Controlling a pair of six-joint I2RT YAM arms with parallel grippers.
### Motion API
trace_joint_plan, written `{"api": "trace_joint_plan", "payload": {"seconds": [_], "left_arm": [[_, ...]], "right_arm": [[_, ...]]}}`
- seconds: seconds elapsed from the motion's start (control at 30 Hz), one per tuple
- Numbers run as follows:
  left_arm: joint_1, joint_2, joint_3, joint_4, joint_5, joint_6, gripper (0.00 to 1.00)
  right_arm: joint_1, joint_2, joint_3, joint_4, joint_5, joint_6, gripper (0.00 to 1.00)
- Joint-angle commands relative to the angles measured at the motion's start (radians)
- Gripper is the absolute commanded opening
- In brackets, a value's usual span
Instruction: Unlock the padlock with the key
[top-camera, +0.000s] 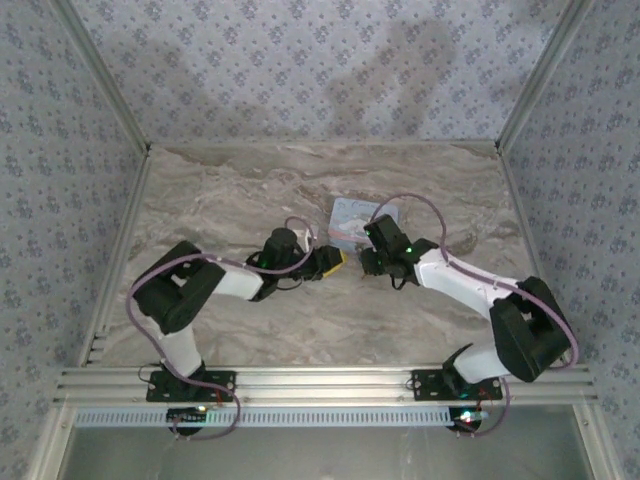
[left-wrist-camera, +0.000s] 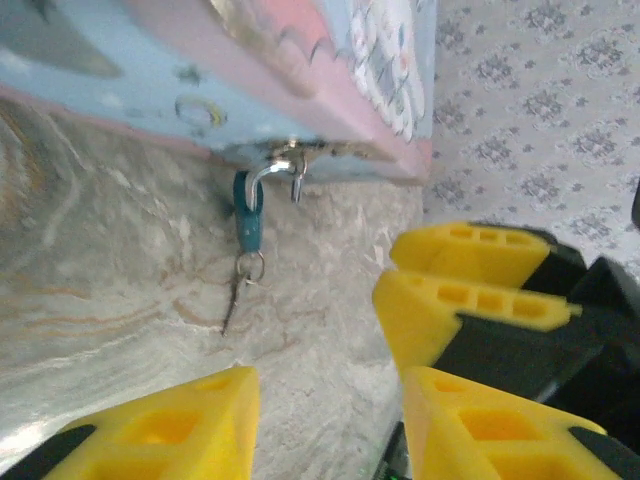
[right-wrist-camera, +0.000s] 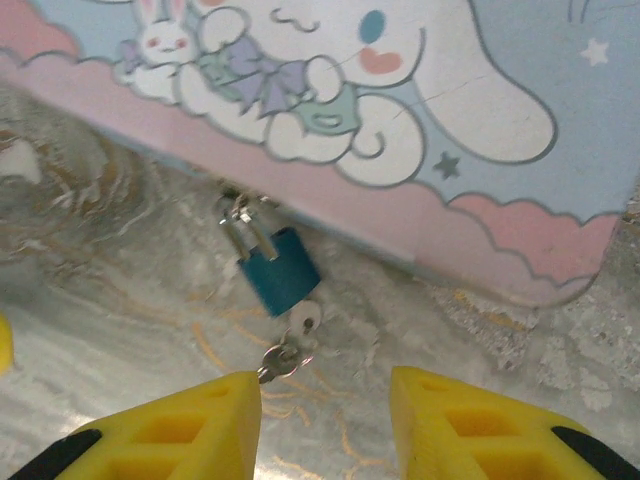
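Right hand (right-wrist-camera: 325, 420) released, hovering just short of key (right-wrist-camera: 303, 322) | left hand (left-wrist-camera: 330, 425) released, empty | padlock (right-wrist-camera: 281, 271) hanging at tin box (right-wrist-camera: 480, 130) front, key sitting at its base | step: approaching key | next: pinching and turning it precisely

Robot test booth (lab rig): wallpapered panels (top-camera: 300, 60), marble-print tabletop (top-camera: 220, 200), aluminium rail (top-camera: 320, 381).

padlock (right-wrist-camera: 281, 272): teal | tin box (right-wrist-camera: 480, 120): pale blue, pink clouds | table (right-wrist-camera: 100, 300): marbled beige
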Motion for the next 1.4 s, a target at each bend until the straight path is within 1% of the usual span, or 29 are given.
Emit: {"api": "trace_joint_plan", "payload": {"seconds": [0.0,0.1,0.17,0.23,0.47,0.73,0.8,0.93,1.03,1.13,1.2,1.27,1.37], "left_arm": [[0.02,-0.09,0.059,-0.245,-0.073,0.158,0.45],[0.033,-0.148,0.132,-0.43,-0.128,0.26,0.47],[0.044,-0.168,0.168,-0.498,-0.148,0.295,0.49],[0.056,-0.173,0.191,-0.533,-0.154,0.306,0.49],[0.075,-0.168,0.19,-0.536,-0.16,0.29,0.49],[0.081,-0.169,0.172,-0.528,-0.156,0.281,0.49],[0.086,-0.167,0.172,-0.528,-0.152,0.28,0.49],[0.09,-0.161,0.174,-0.523,-0.144,0.277,0.49],[0.097,-0.154,0.177,-0.518,-0.139,0.275,0.49],[0.105,-0.143,0.186,-0.518,-0.133,0.274,0.49],[0.108,-0.136,0.196,-0.516,-0.127,0.272,0.49],[0.109,-0.13,0.205,-0.517,-0.124,0.272,0.49],[0.11,-0.118,0.219,-0.518,-0.121,0.273,0.49]], "right_arm": [[0.02,0.003,-0.029,-0.003,0.028,0.006,0.42],[0.026,0.047,-0.028,0.034,0.03,0.001,0.43],[0.031,0.079,-0.02,0.056,0.039,-0.003,0.43],[0.038,0.114,-0.007,0.076,0.048,-0.007,0.43],[0.047,0.229,0.043,0.108,0.091,-0.003,0.43],[0.053,0.3,0.079,0.101,0.109,-0.003,0.38],[0.054,0.312,0.08,0.104,0.109,-0.006,0.35],[0.059,0.324,0.081,0.101,0.11,-0.007,0.32],[0.068,0.326,0.074,0.098,0.11,-0.007,0.28],[0.078,0.321,0.062,0.087,0.117,-0.005,0.27],[0.086,0.312,0.047,0.088,0.12,-0.003,0.24],[0.091,0.302,0.034,0.085,0.123,0.0,0.22],[0.101,0.282,0.02,0.077,0.13,0.0,0.16]]}}
